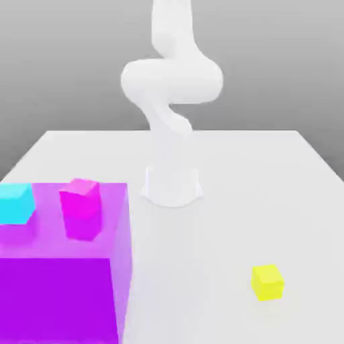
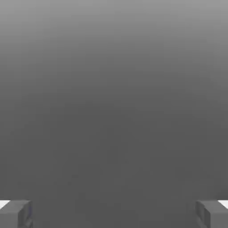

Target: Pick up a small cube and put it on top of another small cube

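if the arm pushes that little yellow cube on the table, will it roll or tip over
Probably neither. The yellow cube sits flat on the white table, so a low push should slide it rather than roll it. Its squat, equal-sided shape makes tipping unlikely. It looks rigid, with sharp edges; its weight cannot be judged.

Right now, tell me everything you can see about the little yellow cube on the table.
The yellow cube is small, plain and matte, unmarked, bright yellow with a lighter top face and slightly darker sides. It sits flat and upright on the white table, turned a little so one vertical edge faces the camera. It lies toward the exterior view's right, near the front, well apart from the purple box and the robot's base. Nothing touches it but the table.
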You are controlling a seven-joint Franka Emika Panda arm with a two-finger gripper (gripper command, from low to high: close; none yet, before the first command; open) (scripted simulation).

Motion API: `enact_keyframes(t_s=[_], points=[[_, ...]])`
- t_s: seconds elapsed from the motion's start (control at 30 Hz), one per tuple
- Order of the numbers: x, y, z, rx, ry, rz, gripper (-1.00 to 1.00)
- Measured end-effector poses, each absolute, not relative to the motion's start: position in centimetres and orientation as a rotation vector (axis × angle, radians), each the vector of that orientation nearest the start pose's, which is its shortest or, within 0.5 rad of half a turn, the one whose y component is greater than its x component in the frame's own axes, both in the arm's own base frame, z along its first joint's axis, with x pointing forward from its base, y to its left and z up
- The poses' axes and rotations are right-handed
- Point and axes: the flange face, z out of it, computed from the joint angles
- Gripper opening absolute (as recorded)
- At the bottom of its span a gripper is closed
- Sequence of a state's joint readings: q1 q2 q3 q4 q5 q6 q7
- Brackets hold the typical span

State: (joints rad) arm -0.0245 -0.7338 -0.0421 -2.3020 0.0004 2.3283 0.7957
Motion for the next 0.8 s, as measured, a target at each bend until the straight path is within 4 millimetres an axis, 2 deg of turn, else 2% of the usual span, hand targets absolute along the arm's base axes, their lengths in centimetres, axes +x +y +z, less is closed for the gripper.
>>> enact_keyframes(t_s=[0.2,0.3,0.4,0.5,0.6,0.7,0.8], points=[[42.6,-12.0,60.4,-2.429,1.394,-0.842,0.00],[44.3,-16.2,55.5,-2.439,1.531,-0.780,0.00],[45.1,-20.1,50.6,-2.454,1.666,-0.723,0.00],[45.0,-23.9,45.8,-2.476,1.799,-0.672,0.00],[44.1,-27.5,41.3,-2.502,1.931,-0.628,0.00],[41.9,-31.6,37.3,-2.519,2.082,-0.590,0.00],[39.2,-34.7,33.6,-2.554,2.209,-0.544,0.00]])
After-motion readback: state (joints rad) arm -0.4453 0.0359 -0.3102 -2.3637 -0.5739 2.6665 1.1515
